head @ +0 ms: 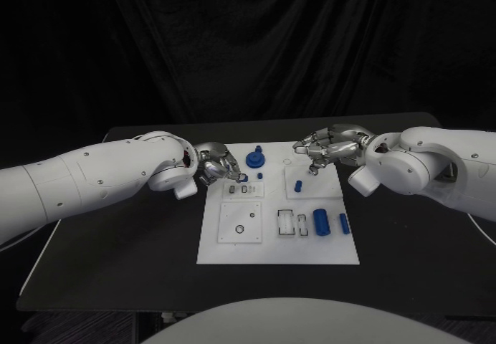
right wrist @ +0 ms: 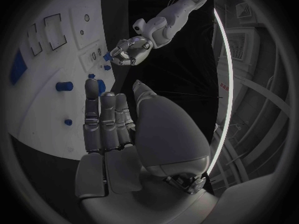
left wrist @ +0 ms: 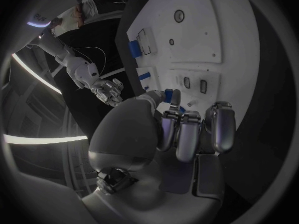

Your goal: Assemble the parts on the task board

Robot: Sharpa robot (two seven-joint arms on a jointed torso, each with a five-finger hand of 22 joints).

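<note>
The white task board point(head: 279, 247) lies in the middle of the black table. My left hand point(head: 220, 168) hovers at the board's far left corner and pinches a small blue part point(left wrist: 168, 95) between thumb and a finger. Beside it a round blue knob point(head: 256, 158) stands on the board. My right hand point(head: 329, 149) hangs over the far right corner with its fingers point(right wrist: 107, 117) side by side, the thumb apart, and nothing in it. A short blue peg point(head: 297, 185) lies just below that hand. Two blue cylinders point(head: 322, 221) lie at the near right of the board.
Small slots point(head: 244, 190) sit under my left hand, with rectangular recesses point(head: 292, 222) and a square plate with a ring hole point(head: 240, 229) nearer to me. Bare black table point(head: 124, 244) lies on both sides of the board. My right hand point(left wrist: 109, 92) also shows in the left wrist view.
</note>
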